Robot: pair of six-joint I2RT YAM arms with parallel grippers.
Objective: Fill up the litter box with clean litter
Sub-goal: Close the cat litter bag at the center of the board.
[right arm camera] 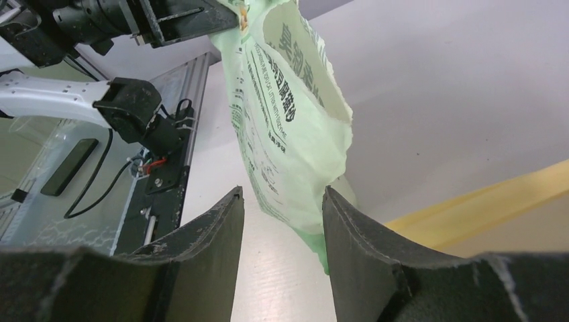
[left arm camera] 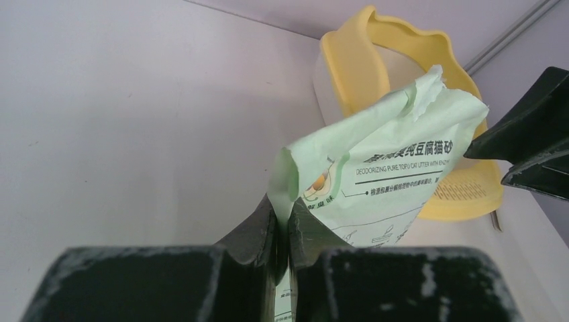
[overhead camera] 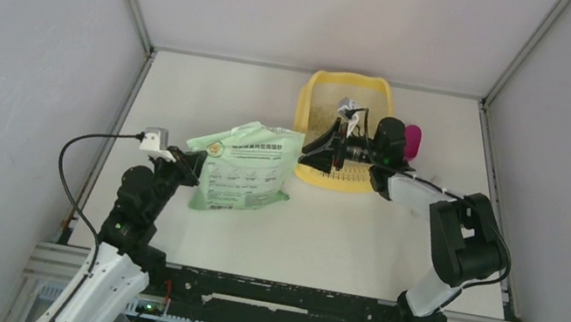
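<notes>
The yellow litter box (overhead camera: 306, 104) stands at the back of the table, with a speckled layer of tan clean litter (overhead camera: 325, 115) inside. In front and to its left lies a light green printed bag (overhead camera: 250, 168). My left gripper (overhead camera: 194, 164) is shut on the bag's near-left edge, and the left wrist view shows the bag (left arm camera: 382, 168) pinched between the jaws of that gripper (left arm camera: 288, 213). My right gripper (overhead camera: 314, 153) is open at the bag's corner beside the box. In the right wrist view the bag (right arm camera: 288, 127) hangs just past the spread jaws of this gripper (right arm camera: 282, 196), brushing the right finger.
A magenta scoop (overhead camera: 412, 139) sits against the box's right side, behind my right arm. The box's slotted grille ledge (left arm camera: 463, 191) faces the near side. Grey walls close in the table on the left, right and back.
</notes>
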